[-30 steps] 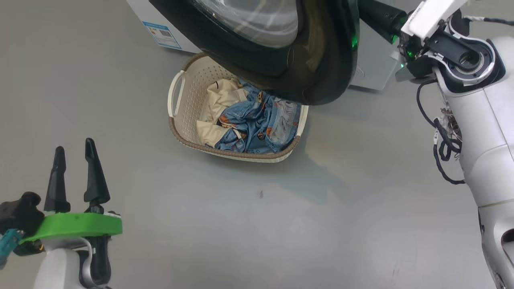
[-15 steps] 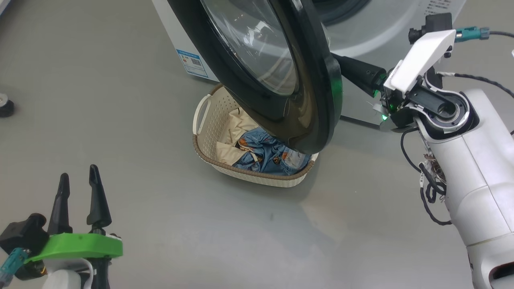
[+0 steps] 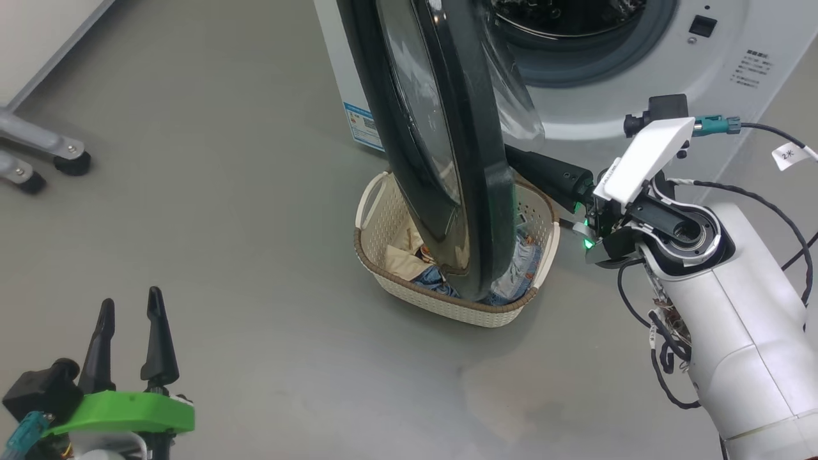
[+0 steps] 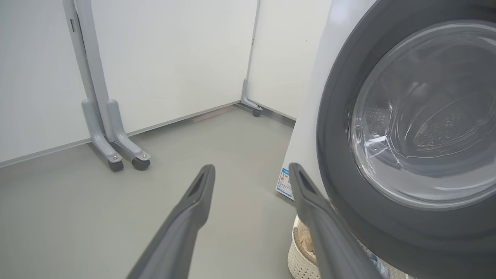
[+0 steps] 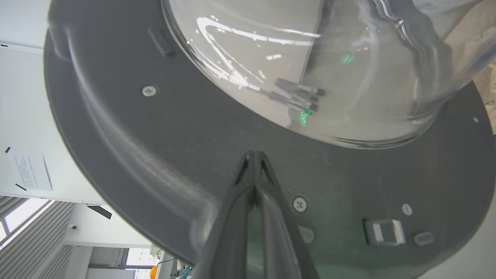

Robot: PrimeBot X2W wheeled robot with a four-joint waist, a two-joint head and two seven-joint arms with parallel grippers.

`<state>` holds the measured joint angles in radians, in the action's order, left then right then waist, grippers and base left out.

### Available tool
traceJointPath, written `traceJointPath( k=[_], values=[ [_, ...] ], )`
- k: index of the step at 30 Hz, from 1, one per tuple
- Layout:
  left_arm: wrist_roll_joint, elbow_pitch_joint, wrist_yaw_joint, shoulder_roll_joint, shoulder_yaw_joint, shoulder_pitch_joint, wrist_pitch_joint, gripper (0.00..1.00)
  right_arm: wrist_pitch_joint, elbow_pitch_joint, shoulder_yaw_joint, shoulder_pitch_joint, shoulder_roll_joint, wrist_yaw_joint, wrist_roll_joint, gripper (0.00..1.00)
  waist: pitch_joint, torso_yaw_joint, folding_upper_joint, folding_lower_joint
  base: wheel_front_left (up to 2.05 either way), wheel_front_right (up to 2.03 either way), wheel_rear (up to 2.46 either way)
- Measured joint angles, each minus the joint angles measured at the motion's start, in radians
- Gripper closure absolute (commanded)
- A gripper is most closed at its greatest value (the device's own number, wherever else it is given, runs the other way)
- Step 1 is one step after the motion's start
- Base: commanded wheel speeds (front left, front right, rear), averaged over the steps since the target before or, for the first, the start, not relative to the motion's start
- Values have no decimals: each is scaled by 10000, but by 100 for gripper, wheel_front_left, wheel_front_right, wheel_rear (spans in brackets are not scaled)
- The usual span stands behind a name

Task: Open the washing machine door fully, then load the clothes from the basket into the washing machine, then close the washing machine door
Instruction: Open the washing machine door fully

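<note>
Two end effectors logged, head view read left to right.

Lower left: left end effector (image 3: pixel 131 297), fingers spread, nothing between them, over bare floor (image 3: pixel 255 255). It is well apart from the basket. In its wrist view the door's outer face fills the right side, beside the right-hand finger.

Centre: basket (image 3: pixel 447 306) on the floor, just in front of the washing machine (image 3: pixel 639 96). The clothes (image 3: pixel 521 268) lie inside it, a cream piece at left and blue fabric at right, partly hidden.

Centre, upright: washing machine door (image 3: pixel 473 191), seen nearly edge-on, swung out from the opening. Its lower rim hangs over the basket.

Right: right arm reaches in behind the door. In its wrist view the right end effector (image 5: pixel 254 153) is closed and empty, tips at the dark inner rim just below the glass bowl. Contact cannot be confirmed.
</note>
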<state>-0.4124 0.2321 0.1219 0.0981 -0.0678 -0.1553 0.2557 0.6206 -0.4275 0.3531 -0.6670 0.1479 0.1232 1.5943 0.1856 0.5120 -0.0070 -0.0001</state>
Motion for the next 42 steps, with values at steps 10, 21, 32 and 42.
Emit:
traceJointPath(
  k=[10,21,32,42],
  values=[
    [-2,-178,0,113,696,493,0,0,190,203,600,96,-585,0,33,100,-270,473,0,0,0,0,0],
    [-2,-360,0,81,780,586,0,0,192,209,627,96,-558,0,33,100,-225,506,0,0,0,0,0],
    [15,-362,0,84,518,585,0,0,155,270,351,227,-502,0,90,100,-453,421,0,0,0,0,0],
    [84,-368,0,313,568,608,0,0,-2,525,257,490,-493,0,73,62,-702,-9,0,0,0,0,0]
  ],
)
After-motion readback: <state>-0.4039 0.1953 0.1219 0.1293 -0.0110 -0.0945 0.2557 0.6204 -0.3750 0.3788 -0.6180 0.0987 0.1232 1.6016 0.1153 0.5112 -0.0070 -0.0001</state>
